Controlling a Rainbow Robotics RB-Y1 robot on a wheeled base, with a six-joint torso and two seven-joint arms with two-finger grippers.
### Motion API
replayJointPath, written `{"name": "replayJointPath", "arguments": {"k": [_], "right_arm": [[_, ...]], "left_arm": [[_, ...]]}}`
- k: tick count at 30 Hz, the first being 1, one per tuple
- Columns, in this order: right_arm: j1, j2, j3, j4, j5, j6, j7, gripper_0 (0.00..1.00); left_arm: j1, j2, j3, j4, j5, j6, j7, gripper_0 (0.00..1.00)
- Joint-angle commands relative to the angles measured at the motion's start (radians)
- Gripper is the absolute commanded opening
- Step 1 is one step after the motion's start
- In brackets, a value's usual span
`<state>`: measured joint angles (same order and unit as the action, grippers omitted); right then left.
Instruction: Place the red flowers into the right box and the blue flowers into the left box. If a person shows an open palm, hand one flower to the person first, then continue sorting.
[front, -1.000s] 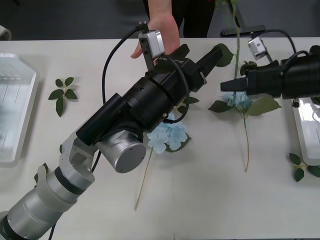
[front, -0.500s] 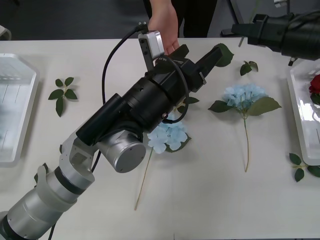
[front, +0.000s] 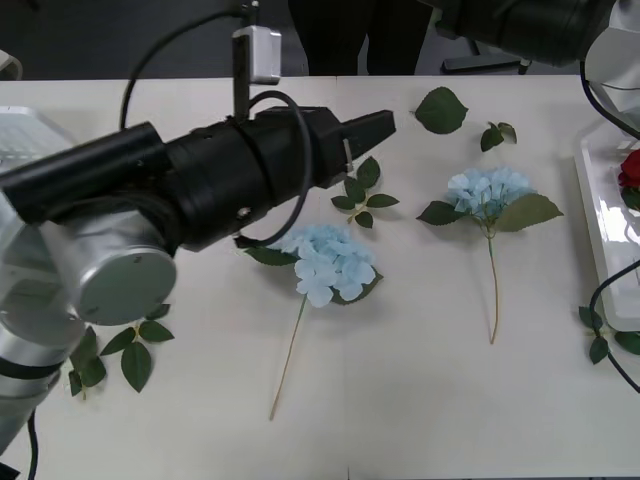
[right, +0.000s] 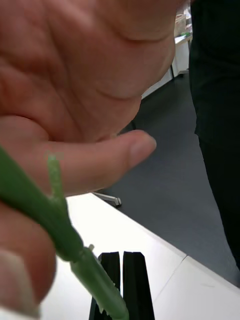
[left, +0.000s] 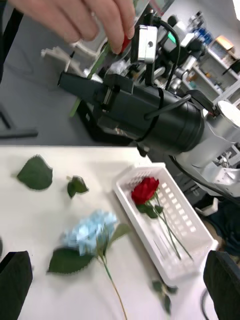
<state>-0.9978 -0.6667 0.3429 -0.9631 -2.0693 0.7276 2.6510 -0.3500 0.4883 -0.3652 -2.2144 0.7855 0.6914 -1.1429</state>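
Front view: left arm reaches across the bench (front: 420, 400), left gripper (front: 375, 122) raised over it near the far edge. Left wrist view has its fingers (left: 15, 285) at both corners, so spread wide, holding nothing.

Right gripper (left: 67, 80) is lifted high beyond the bench's far edge. Its fingers (right: 134, 280) sit narrow, almost touching, pinched on the green stem (right: 60, 225) of a red flower (left: 125, 44). A person's hand (right: 85, 85) is closed around the same stem just past the fingers, thumb across it. Only a bit of red petal shows under the person's fingertips in the left wrist view.

Two blue flowers lie flat on the bench:
- near blue flower (front: 333, 262) mid-bench, stem pointing toward the robot
- far blue flower (front: 490, 190) to its right, well apart from it

Right box (front: 600, 240) sits at the bench's right edge with a red rose (left: 145, 189) lying inside. Left box (front: 30, 200) sits at the left edge, partly behind the left arm. Loose leaves (front: 440, 108) are scattered around the bench.
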Motion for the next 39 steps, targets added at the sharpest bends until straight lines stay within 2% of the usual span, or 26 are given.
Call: {"name": "replayJointPath", "arguments": {"k": [1,6,12,15,16,17,18,19,20,21,23,33,39], "right_arm": [[-0.058,0.027,-0.015,0.007,0.008,-0.01,0.0,0.0],[-0.058,0.027,-0.012,0.007,0.009,-0.005,0.009,0.0],[-0.058,0.027,-0.004,0.007,0.008,-0.005,0.015,0.0],[-0.056,0.026,-0.002,0.007,0.009,-0.004,0.017,0.0],[-0.056,0.026,-0.002,0.007,0.009,-0.004,0.02,0.08],[-0.056,0.026,-0.002,0.007,0.009,-0.005,0.02,0.33],[-0.056,0.026,-0.002,0.007,0.009,-0.004,0.02,0.51],[-0.056,0.026,-0.002,0.007,0.008,-0.004,0.021,0.6],[-0.056,0.026,-0.002,0.007,0.008,-0.004,0.021,0.76],[-0.056,0.026,-0.002,0.007,0.008,0.001,0.021,0.88],[-0.056,0.026,-0.002,0.007,0.009,0.01,0.021,1.0],[-0.056,0.007,-0.001,0.009,0.015,0.076,0.023,1.0],[-0.056,-0.031,0.004,0.049,0.201,0.248,-0.103,1.0]], "left_arm": [[0.066,0.107,0.066,-0.151,0.064,0.134,0.144,1.0],[0.146,0.2,0.065,-0.249,0.074,0.258,0.215,1.0],[0.155,0.22,0.061,-0.309,0.077,0.539,0.244,1.0],[0.158,0.225,0.055,-0.306,0.061,0.611,0.249,1.0],[0.16,0.227,0.045,-0.3,0.046,0.631,0.249,1.0],[0.158,0.228,0.029,-0.294,0.021,0.646,0.245,1.0],[0.158,0.23,0.011,-0.284,0.003,0.654,0.247,1.0],[0.157,0.231,0.0,-0.28,-0.011,0.654,0.244,1.0],[0.157,0.233,-0.031,-0.266,-0.051,0.654,0.244,1.0],[0.151,0.233,-0.064,-0.254,-0.095,0.654,0.242,1.0],[0.138,0.231,-0.126,-0.225,-0.172,0.649,0.242,1.0],[0.048,0.167,-0.354,-0.013,-0.417,0.599,0.233,1.0],[-0.018,0.128,-0.426,0.124,-0.463,0.55,0.233,1.0]]}}
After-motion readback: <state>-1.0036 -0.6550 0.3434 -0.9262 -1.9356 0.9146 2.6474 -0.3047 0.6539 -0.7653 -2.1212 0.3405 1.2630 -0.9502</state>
